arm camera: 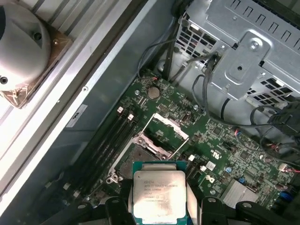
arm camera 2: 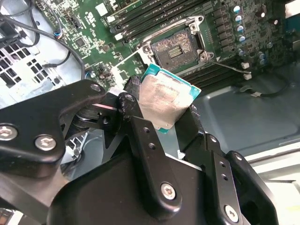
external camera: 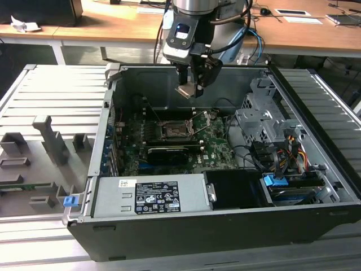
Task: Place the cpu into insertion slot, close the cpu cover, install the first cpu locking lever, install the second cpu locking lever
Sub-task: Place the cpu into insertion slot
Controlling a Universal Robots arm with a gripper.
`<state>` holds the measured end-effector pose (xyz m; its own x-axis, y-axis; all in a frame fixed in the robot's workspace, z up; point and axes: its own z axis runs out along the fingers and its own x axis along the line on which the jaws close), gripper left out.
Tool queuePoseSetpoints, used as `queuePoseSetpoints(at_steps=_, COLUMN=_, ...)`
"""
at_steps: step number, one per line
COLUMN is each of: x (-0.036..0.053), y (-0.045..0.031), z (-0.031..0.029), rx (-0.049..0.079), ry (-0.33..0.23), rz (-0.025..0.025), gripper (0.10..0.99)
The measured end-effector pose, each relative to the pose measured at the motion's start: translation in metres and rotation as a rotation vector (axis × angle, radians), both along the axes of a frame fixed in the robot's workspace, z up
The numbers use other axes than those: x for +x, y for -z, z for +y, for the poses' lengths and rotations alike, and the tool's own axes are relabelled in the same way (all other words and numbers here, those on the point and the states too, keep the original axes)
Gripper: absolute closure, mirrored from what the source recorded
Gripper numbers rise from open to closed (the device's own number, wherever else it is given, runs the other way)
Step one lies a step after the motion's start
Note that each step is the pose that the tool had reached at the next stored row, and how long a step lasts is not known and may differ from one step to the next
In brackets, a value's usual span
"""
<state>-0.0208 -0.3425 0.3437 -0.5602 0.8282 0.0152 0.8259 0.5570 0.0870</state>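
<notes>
With gripper [arm camera 2: 164, 123] jaws pinched on the cpu [arm camera: 159, 194], hovers above the insertion slot [arm camera: 151, 143]; yet to seat it, shut cpu cover [arm camera: 169, 125], latch levers [arm camera 2: 225, 65].

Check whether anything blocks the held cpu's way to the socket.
Nothing visible does. The tool grips the cpu above the motherboard, and the insertion slot lies uncovered, its cpu cover swung up.
</notes>
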Motion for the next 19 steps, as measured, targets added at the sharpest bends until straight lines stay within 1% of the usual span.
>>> queuePoseSetpoints(at_steps=10, x=0.0, y=0.0009, z=0.0, rx=0.0, ry=0.063, rz=0.0, gripper=0.545)
queuePoseSetpoints(at_steps=12, x=0.0, y=0.0012, z=0.0, rx=0.0, ry=0.087, rz=0.0, gripper=0.545)
queuePoseSetpoints(at_steps=19, x=0.0001, y=0.0014, z=0.0, rx=0.0, ry=0.111, rz=0.0, gripper=0.545)
